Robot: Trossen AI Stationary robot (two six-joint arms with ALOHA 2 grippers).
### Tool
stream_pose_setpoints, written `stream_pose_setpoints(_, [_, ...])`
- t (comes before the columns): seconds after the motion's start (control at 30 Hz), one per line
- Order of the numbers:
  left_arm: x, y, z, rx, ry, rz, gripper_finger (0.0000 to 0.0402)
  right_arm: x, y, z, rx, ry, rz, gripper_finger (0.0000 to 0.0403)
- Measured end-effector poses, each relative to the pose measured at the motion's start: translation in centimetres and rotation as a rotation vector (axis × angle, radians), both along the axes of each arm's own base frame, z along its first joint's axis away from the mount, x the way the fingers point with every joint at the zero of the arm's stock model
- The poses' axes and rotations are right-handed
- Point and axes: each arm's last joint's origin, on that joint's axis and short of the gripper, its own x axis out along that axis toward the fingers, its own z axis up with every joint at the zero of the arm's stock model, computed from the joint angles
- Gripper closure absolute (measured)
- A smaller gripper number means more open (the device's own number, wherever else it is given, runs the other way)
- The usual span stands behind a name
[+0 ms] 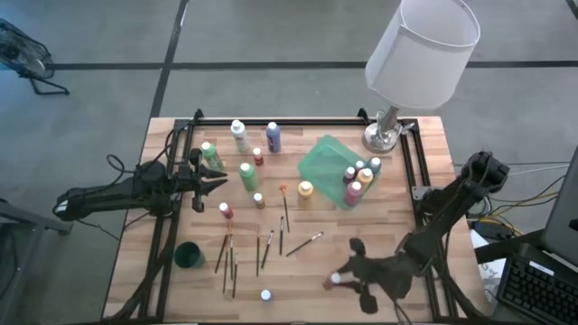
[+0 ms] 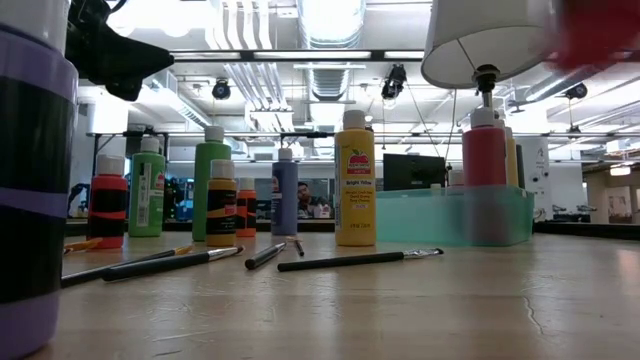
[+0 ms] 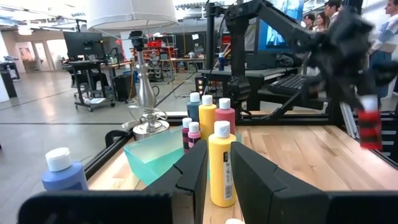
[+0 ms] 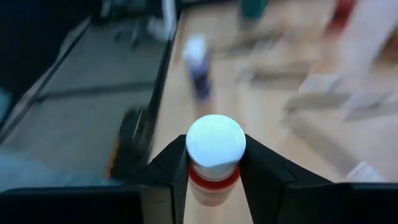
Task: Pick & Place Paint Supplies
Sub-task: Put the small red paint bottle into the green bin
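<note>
The right end effector [image 4: 214, 163] is closed on a small red paint bottle [image 4: 213, 177], its two dark fingers pressed against the neck just under the white cap; the bottle is carried clear of the bench [image 1: 433, 153], well in front of the translucent green tray [image 1: 327, 162], towards the bench's near edge. In the left wrist view the same bottle hangs from the right end effector in the air, blurred.

The step in hand is judged to be the transport of this bottle to the tray, where several bottles already stand. It is done well if the bottle is kept upright and lifted high enough to pass over the brushes [image 1: 304, 243] lying between it and the tray. The yellow bottle [image 1: 306, 190] just beside the tray is best avoided. A free spot in the tray, apart from the bottles clustered at the end nearer the lamp [image 1: 423, 54], should be chosen, and the grip released only once the base is seated. Since the hold is on the narrow neck, slow motion is advised.

The right arm is folded low, reaching from its base towards the bench's near edge.

The left end effector [image 1: 217, 180] waits well to the left of the tray, its fingers narrowly parted and holding nothing.
</note>
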Motion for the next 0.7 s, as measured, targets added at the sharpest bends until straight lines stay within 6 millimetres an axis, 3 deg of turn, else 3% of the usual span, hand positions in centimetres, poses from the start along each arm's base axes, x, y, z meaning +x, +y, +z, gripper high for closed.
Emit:
stream_pose_setpoints(0.1, [0.0, 0.0, 0.0, 0.000, 0.000, 0.000, 0.0326, 0.6, -2.0, 3.2, -0.046, -0.094, -0.094, 0.0295])
stream_pose_setpoints(0.3, [0.0, 0.0, 0.0, 0.000, 0.000, -0.001, 0.0326, 1.9, -8.6, 10.3, -0.060, -0.073, -0.243, 0.0295])
stream_pose_setpoints(0.5, [0.0, 0.0, 0.0, 0.000, 0.000, 0.000, 0.0326, 2.7, -16.1, 16.8, -0.103, 0.148, -0.337, 0.0295])
stream_pose_setpoints(0.7, [0.0, 0.0, 0.0, 0.000, 0.000, -0.001, 0.0326, 4.0, -23.6, 19.2, -0.017, 0.466, -0.407, 0.0295])
